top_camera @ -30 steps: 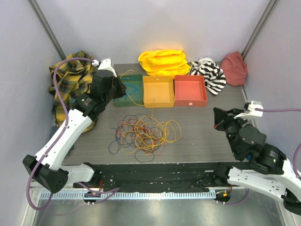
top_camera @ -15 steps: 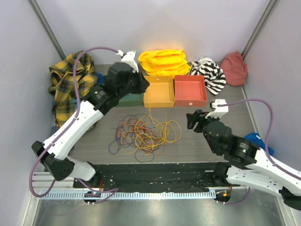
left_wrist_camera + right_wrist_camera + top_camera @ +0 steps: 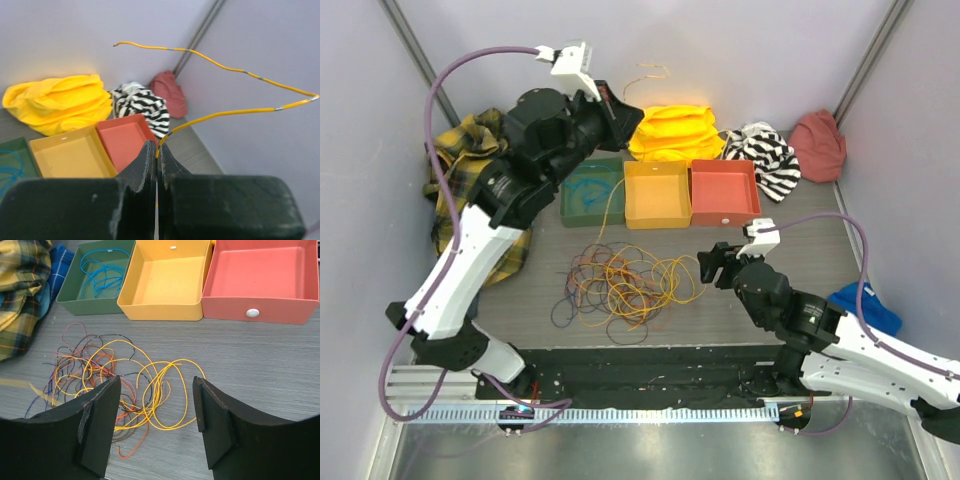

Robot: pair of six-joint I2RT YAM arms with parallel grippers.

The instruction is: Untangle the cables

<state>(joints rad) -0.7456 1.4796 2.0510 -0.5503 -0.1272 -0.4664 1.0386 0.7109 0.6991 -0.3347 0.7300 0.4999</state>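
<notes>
Pinching one yellow cable (image 3: pixel 210 58) between closed fingers, the left gripper (image 3: pixel 628 112) hangs high over the far part of the table (image 3: pixel 520 300). That strand seems to trail down to the tangled cables (image 3: pixel 620 280), which lie near the row of trays (image 3: pixel 725 190). The right gripper (image 3: pixel 156 390) hovers just beside them, jaws spread and empty.

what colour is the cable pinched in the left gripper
Yellow with small grey bands. The cable in the left gripper shows best in the left wrist view.
</notes>
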